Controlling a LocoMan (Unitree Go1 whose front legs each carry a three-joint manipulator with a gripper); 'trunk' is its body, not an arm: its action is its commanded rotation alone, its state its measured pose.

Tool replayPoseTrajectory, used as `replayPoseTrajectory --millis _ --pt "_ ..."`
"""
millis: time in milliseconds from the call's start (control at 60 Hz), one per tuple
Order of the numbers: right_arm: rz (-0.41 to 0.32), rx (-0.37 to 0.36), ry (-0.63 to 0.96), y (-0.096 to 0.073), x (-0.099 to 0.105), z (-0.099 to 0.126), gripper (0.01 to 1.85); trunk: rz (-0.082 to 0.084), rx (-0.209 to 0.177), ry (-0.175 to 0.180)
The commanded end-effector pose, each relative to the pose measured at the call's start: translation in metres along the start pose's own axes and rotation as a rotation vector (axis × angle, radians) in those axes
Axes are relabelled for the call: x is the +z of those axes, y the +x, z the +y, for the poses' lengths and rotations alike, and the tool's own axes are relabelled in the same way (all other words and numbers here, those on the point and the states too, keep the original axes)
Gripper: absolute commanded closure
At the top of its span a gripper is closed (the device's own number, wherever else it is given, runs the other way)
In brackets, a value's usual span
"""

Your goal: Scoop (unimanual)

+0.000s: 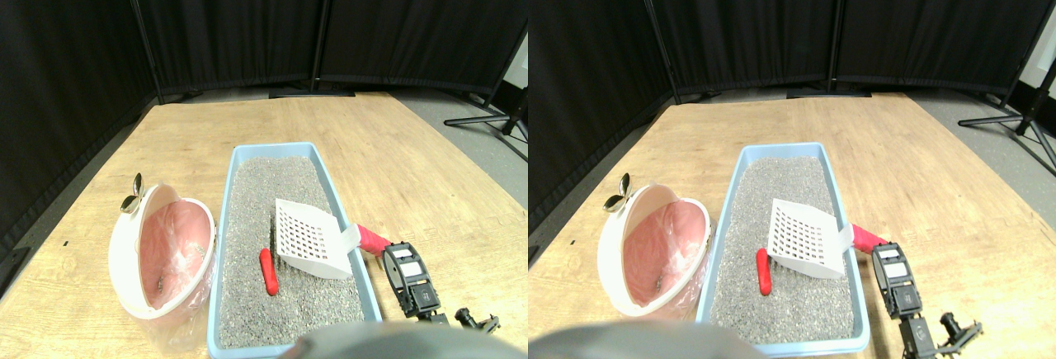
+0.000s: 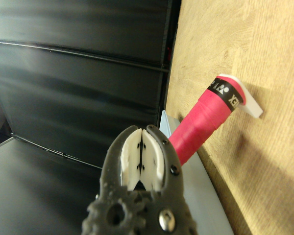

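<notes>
scoop (image 1: 309, 239), a white slotted one, lies in the blue litter tray (image 1: 247, 154) with its perforated head resting on the grey litter (image 1: 264, 202) near the tray's right wall, and its handle (image 1: 373, 240), wrapped in red tape, goes out over that wall to the right. we see a small red object (image 1: 269, 271) lying on the litter just left of the scoop head, apart from it. on the left side of the tray stands a white bin (image 1: 132, 260) tilted toward the tray, lined with a pink plastic bag (image 1: 169, 247); two small metal clips (image 1: 132, 194) sit on its far rim. all of this is on a wooden table (image 1: 396, 153), with black curtains (image 1: 231, 21) at the far side. the right gripper (image 1: 410, 275) is on the table side of the tray, just right and near of the red handle. in the wrist view the gripper (image 2: 141, 159) shows its two white pads (image 2: 130, 159) pressed together, so the jaws are closed and they have hold of nothing; the red handle (image 2: 201, 125) passes beside the jaw, not between the pads.
</notes>
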Motion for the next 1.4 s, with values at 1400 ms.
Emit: replayPoseTrajectory --millis 1400 --pt "0.038 0.057 0.331 0.016 -0.013 -0.013 0.99 0.004 0.013 -0.031"
